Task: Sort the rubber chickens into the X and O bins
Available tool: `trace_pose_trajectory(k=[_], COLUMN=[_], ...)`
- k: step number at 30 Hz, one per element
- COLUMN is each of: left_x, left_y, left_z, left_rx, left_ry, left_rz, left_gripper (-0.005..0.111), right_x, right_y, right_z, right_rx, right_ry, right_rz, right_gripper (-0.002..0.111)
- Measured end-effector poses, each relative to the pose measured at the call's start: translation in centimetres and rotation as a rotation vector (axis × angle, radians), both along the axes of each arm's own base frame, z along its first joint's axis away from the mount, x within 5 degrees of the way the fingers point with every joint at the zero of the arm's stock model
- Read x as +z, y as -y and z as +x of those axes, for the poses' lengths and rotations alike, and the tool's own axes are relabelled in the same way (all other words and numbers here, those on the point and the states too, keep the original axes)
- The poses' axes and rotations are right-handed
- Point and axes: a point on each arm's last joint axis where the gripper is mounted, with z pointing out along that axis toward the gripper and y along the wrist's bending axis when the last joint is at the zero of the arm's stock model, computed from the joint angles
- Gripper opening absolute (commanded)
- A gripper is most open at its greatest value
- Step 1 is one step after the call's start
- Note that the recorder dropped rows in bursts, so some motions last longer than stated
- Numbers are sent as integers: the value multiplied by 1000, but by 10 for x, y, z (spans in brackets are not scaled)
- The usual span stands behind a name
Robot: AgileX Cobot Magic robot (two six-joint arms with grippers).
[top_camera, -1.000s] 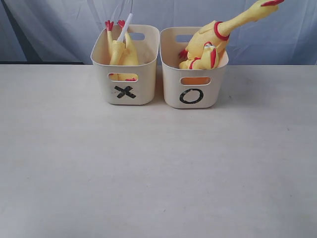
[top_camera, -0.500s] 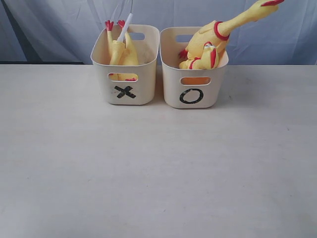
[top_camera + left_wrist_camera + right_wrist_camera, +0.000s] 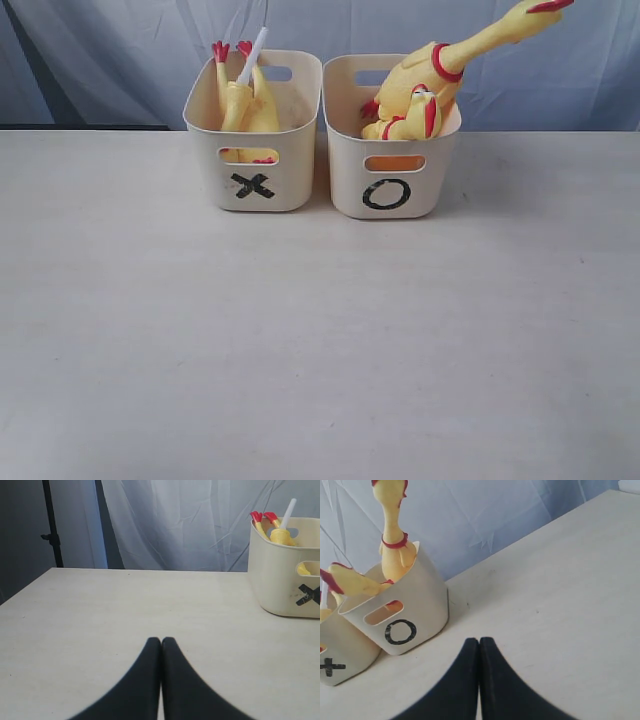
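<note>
Two cream bins stand side by side at the back of the table. The X bin (image 3: 255,150) holds a yellow rubber chicken (image 3: 243,100) with its red feet up and a white stick beside it. In the O bin (image 3: 388,160) lies a large rubber chicken (image 3: 430,75) whose long neck pokes out up and to the right. No arm shows in the exterior view. My left gripper (image 3: 161,641) is shut and empty above bare table, well away from the X bin (image 3: 285,575). My right gripper (image 3: 479,641) is also shut and empty, a short way from the O bin (image 3: 400,615).
A pale cloth backdrop hangs behind the table (image 3: 320,330). A dark stand pole (image 3: 50,525) rises past the table's far corner in the left wrist view.
</note>
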Motion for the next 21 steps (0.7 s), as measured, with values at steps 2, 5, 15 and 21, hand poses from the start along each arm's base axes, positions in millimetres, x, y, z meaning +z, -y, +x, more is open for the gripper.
trace_pose_trajectory(k=[2, 5, 15, 21], left_x=[0, 0, 0, 0], left_y=[0, 0, 0, 0], left_z=[0, 0, 0, 0], left_rx=[0, 0, 0, 0], left_ry=[2, 2, 2, 2], left_rz=[0, 0, 0, 0], left_gripper=[0, 0, 0, 0], right_x=[0, 0, 0, 0], right_y=[0, -1, -1, -1], right_z=[0, 0, 0, 0], right_rx=[2, 21, 113, 122], right_ry=[0, -1, -7, -12], right_rz=[8, -67, -501, -540], right_gripper=[-1, -1, -1, -1])
